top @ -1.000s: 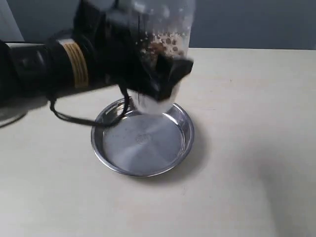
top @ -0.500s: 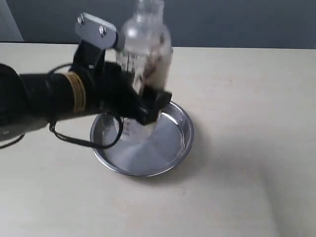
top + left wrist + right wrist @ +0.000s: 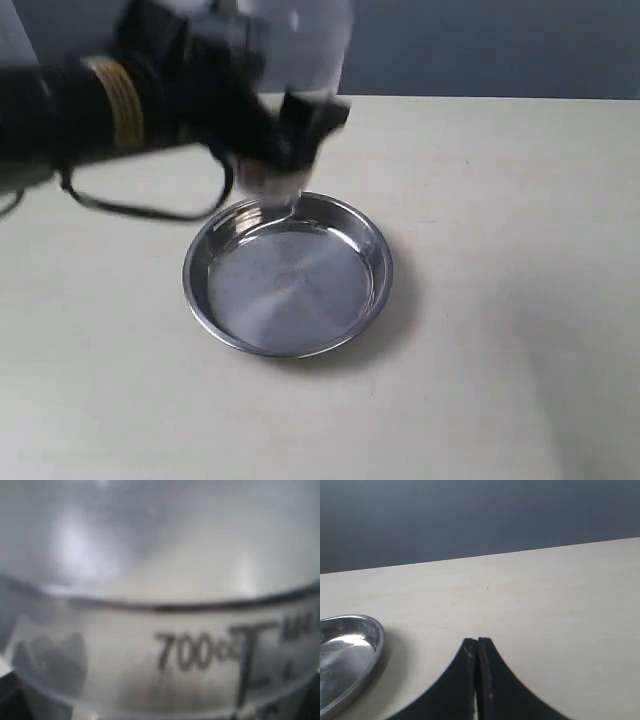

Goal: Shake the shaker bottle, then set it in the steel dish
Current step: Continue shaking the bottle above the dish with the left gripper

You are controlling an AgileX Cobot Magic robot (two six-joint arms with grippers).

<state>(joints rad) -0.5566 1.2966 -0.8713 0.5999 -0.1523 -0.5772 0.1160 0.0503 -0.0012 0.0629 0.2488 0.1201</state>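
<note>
Clear plastic shaker bottle (image 3: pixel 305 50), seen in the exterior view at the upper centre of the frame. It is raised off the table (image 3: pixel 500 300) and strongly blurred, and its top runs out of the picture. My left end effector (image 3: pixel 290 135) is closed around the bottle's lower part. One black finger (image 3: pixel 318 110) lies across the bottle's right side, and the other finger is hidden. My black left arm with its yellow band (image 3: pixel 115 105) enters from the upper left of the frame, with a thin black cable (image 3: pixel 150 208) looping beneath it.

The round, shallow stainless-steel dish (image 3: pixel 288 275) sits flat on the pale table at the centre of the frame, with nothing in it. The bottle's lower end hangs over the dish's far rim, apart from the metal.

In the left wrist view the bottle's transparent wall (image 3: pixel 160 565) fills the whole frame. A dark ring line crosses the middle, and the printed mark "700cc" (image 3: pixel 192 652) lies just under it, beside the vertical scale bar.

In the right wrist view my right end effector (image 3: pixel 477 652) appears at the lower centre. Its two black fingers are pressed together along one seam and grip nothing. The dish's rim (image 3: pixel 376 642) shows at the lower left of that frame, near the fingers but not touching them.
</note>
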